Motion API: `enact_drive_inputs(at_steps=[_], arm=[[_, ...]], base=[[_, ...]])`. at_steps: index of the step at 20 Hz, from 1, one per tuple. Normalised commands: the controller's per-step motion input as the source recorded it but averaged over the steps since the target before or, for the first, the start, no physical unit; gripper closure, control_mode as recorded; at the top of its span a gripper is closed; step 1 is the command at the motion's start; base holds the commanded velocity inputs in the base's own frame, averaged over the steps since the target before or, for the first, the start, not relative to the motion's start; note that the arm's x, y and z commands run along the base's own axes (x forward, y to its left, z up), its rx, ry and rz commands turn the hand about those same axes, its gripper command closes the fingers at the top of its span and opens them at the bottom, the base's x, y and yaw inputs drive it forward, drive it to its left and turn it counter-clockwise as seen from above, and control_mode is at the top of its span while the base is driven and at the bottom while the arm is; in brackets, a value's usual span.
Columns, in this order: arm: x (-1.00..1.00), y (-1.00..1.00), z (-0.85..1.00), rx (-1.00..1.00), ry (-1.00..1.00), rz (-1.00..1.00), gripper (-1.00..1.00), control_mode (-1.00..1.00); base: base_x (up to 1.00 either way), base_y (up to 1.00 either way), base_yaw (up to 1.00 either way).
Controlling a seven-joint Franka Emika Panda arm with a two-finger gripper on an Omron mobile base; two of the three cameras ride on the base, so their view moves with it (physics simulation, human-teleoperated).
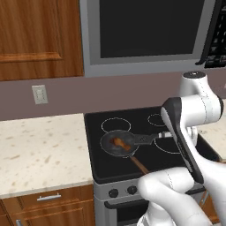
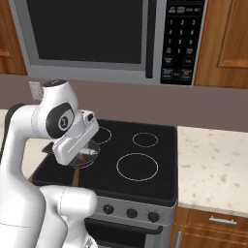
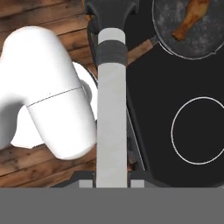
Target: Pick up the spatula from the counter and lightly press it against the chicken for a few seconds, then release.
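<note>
A dark frying pan [image 1: 108, 148] stands on the front left burner of the black stove [image 1: 106, 170], with a brown piece of chicken [image 1: 119, 143] lying in it. The pan's wooden handle [image 1: 139, 165] points toward the stove's front edge. My gripper [image 3: 112, 183] is shut on the spatula [image 3: 112, 109], whose grey handle runs straight up the hand view to a black head [image 3: 111, 9]. In the left base view the spatula [image 1: 152, 137] reaches in from the right, its head over the pan's right rim, beside the chicken [image 3: 190, 19] and apart from it. My forearm hides the hand there.
A microwave [image 2: 92, 34] hangs over the stove. Speckled counters lie to the left [image 1: 39, 154] and right [image 2: 213, 164]. Three more burner rings [image 2: 137, 167] are bare. Control knobs [image 2: 131, 213] line the stove front. A wall outlet [image 1: 39, 94] sits on the backsplash.
</note>
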Motion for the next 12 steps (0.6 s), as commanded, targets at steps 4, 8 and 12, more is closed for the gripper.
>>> enact_drive_inputs(at_steps=[4, 8, 12], arm=[[0.27, 0.00, -0.19, 0.00, 0.00, 0.00, 1.00, -1.00], [0.27, 0.00, -0.08, 0.00, 0.00, 0.00, 1.00, -1.00], [0.26, 0.00, -0.14, 0.00, 0.00, 0.00, 1.00, -1.00]], base=[[0.00, 0.00, 0.00], [0.00, 0.00, 0.00], [0.00, 0.00, 0.00]])
